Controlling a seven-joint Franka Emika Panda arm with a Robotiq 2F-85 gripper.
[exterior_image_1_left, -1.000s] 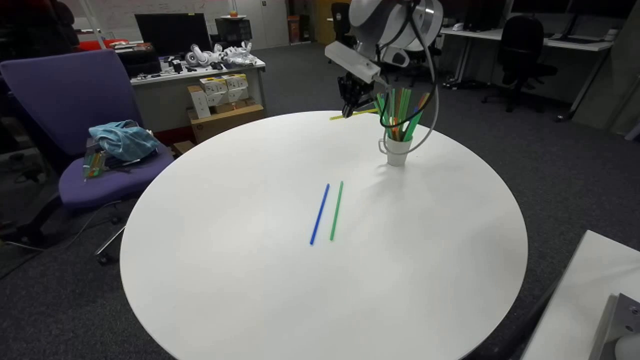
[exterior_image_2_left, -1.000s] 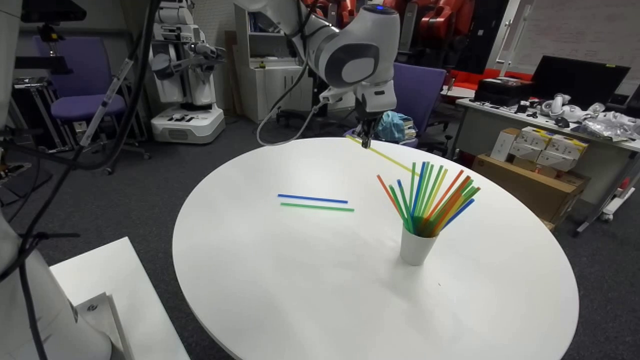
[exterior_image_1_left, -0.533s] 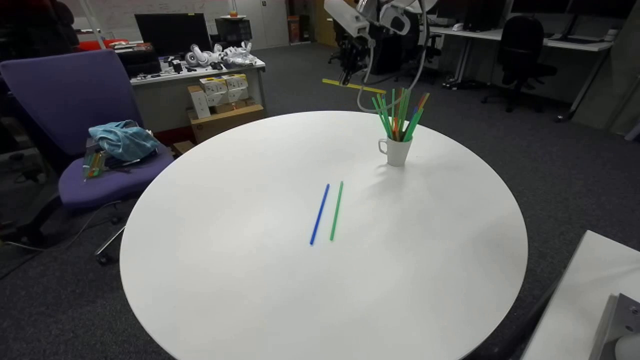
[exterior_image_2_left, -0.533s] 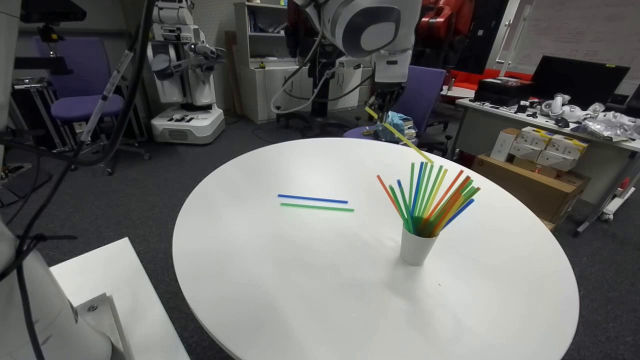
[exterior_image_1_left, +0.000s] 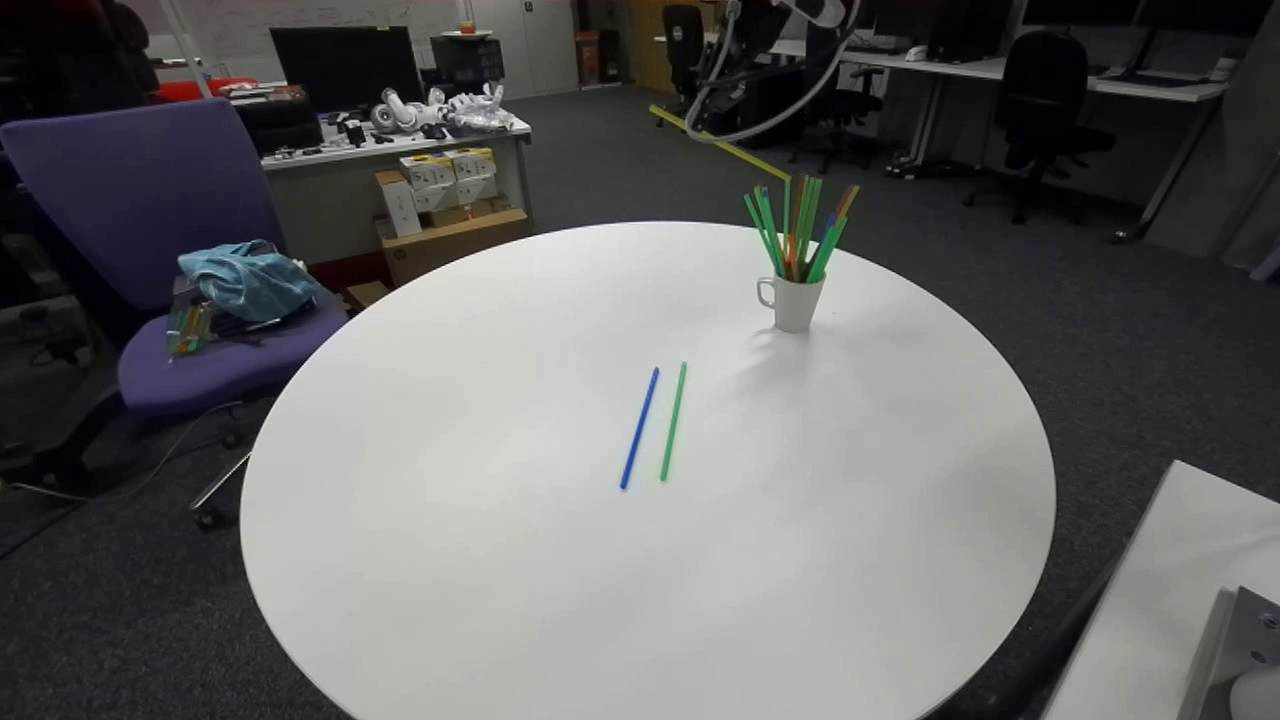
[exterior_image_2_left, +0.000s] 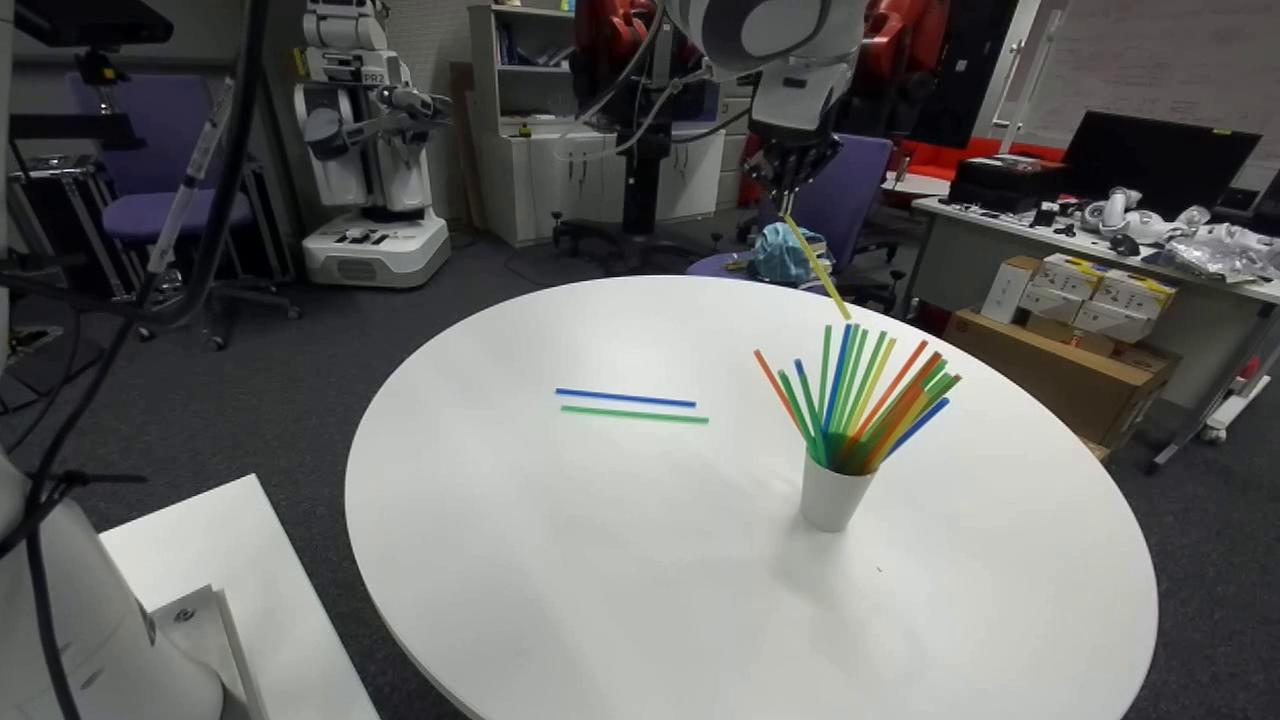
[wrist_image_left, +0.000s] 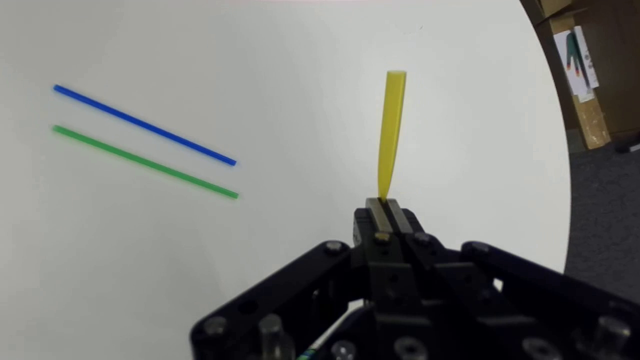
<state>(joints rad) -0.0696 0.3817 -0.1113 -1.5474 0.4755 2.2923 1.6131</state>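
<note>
One yellow straw (wrist_image_left: 391, 130), likely light, bendy and easy to squash, pokes out past the fingers (wrist_image_left: 378, 216), which are pinched closed around it, and its middle seems best to hold.

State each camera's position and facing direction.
In an exterior view: near the base, facing over the table; arm, gripper at top.
In an exterior view: high, facing black chairs over the table; arm at top, base lower right.
Wrist view: behind the gripper, facing the table past its fingers and yellow straw.
Both exterior views show cup and blue cloth.
</note>
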